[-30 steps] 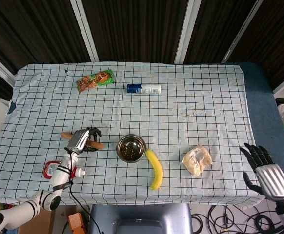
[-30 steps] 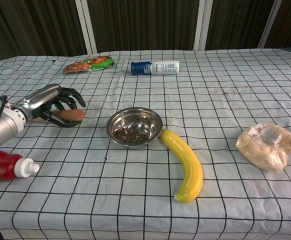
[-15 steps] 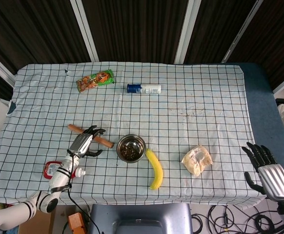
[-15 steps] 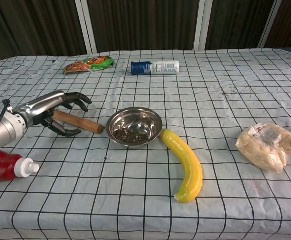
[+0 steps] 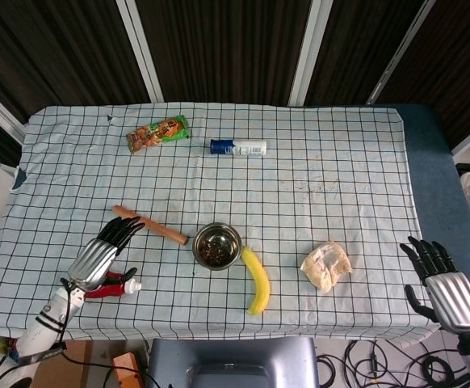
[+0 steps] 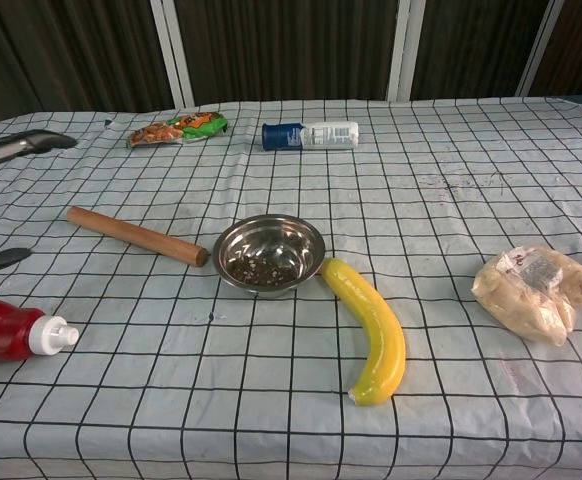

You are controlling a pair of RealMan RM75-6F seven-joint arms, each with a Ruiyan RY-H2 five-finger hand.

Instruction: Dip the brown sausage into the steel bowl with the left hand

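The brown sausage (image 5: pixel 150 224) (image 6: pixel 137 235) lies flat on the checked cloth, its right end just left of the steel bowl (image 5: pixel 216 246) (image 6: pixel 269 254), which holds dark crumbs. My left hand (image 5: pixel 101 255) hovers open, fingers spread, down-left of the sausage and apart from it; in the chest view only its fingertips (image 6: pixel 23 143) show at the left edge. My right hand (image 5: pixel 445 287) is open off the table's front right corner, holding nothing.
A red ketchup bottle (image 5: pixel 110 284) (image 6: pixel 11 329) lies under my left hand. A banana (image 5: pixel 257 279) (image 6: pixel 371 327) lies right of the bowl, a bread bag (image 5: pixel 326 265) (image 6: pixel 534 291) farther right. A snack packet (image 5: pixel 157 132) and a blue-white bottle (image 5: pixel 237 147) lie at the back.
My left hand has let go of the sausage and pulled back down-left toward the table's front edge. The sausage now lies free beside the bowl. The right hand has barely moved.
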